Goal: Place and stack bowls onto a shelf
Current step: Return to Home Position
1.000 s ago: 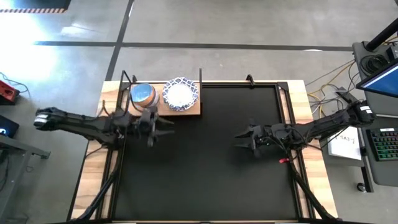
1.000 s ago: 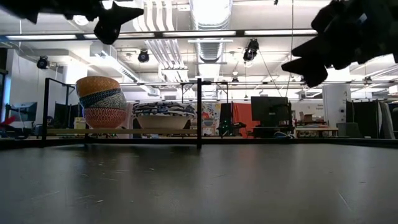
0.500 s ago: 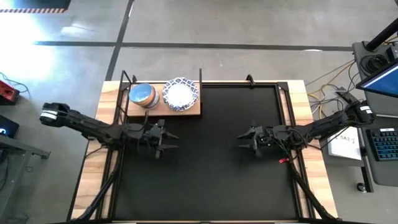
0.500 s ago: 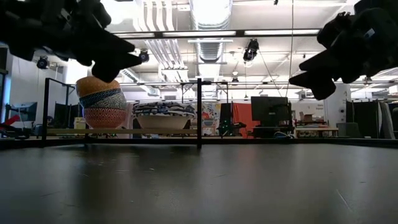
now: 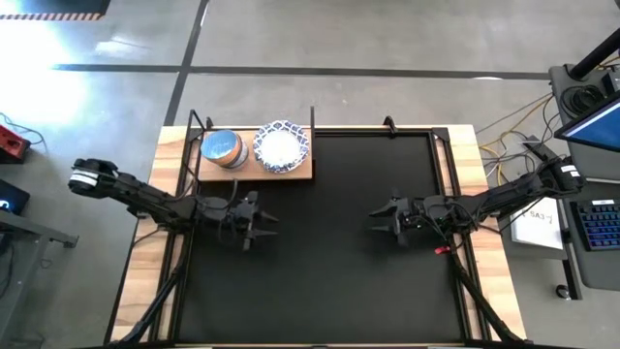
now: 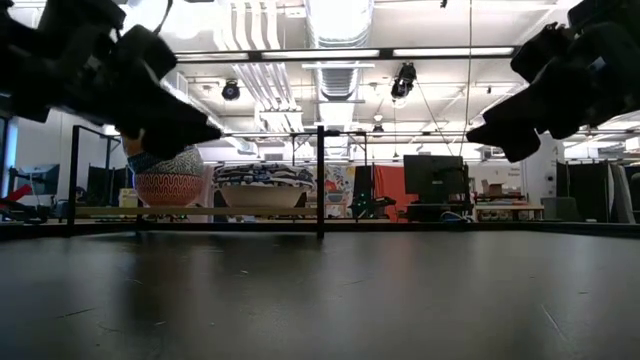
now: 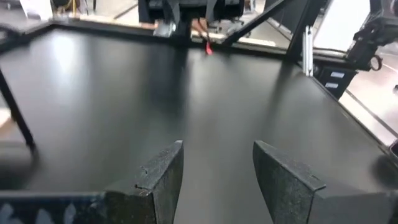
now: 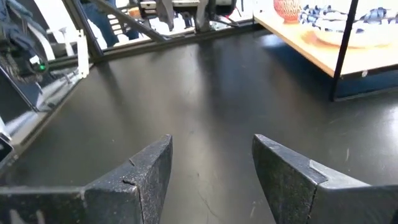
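On the light-wood shelf [image 5: 254,167] at the mat's far left corner stand two stacks of bowls. The small coloured stack [image 5: 222,148] has a red bowl lowest [image 6: 168,189]. The white, blue-rimmed stack [image 5: 281,146] sits to its right [image 6: 264,186]. Both stacks rest by their bases on the board. My left gripper [image 5: 263,225] hovers open over the mat, nearer than the shelf, pointing right [image 7: 217,155]. My right gripper [image 5: 376,219] hovers open at mid-mat, pointing left [image 8: 211,149]. In the low view my left gripper [image 6: 190,125] hides the top of the coloured stack.
The large black mat [image 5: 320,281] lies bare between and in front of both grippers. Thin black posts [image 6: 320,180] stand at the shelf's corners. Beyond the table's right edge are a keyboard [image 5: 601,223], papers and cables. The shelf's right end [image 8: 323,53] shows in the right wrist view.
My left gripper has drawn away from the shelf toward the table's near edge and slightly right, coming down lower over the mat, with its fingers open throughout. The bowls stay as they were on the shelf.
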Robot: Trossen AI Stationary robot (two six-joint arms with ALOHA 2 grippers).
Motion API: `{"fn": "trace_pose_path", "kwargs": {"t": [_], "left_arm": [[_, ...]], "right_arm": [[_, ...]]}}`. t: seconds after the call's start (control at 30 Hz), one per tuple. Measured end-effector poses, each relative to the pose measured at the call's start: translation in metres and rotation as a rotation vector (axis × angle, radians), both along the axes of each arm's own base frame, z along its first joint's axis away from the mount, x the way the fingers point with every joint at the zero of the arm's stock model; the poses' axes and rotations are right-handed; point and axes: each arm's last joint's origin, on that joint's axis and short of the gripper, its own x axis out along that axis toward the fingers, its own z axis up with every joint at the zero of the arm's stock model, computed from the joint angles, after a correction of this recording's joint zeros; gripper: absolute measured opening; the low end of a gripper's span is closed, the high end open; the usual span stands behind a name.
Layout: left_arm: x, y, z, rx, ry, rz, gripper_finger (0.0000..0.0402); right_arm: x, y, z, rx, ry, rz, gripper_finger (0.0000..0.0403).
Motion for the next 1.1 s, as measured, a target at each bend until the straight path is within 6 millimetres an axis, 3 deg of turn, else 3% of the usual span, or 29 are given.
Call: {"fn": "trace_pose_path", "kwargs": {"t": [0.57, 1.1], "left_arm": [[-0.034, 0.005, -0.028, -0.053, -0.021, 0.014, 0.0176], [-0.036, 0.007, -0.033, 0.042, 0.038, 0.029, 0.0176]], "right_arm": [[0.0, 0.0, 0.0, -0.03, 0.0, 0.008, 0.021], [0.0, 0.0, 0.0, -0.03, 0.0, 0.009, 0.021]]}}
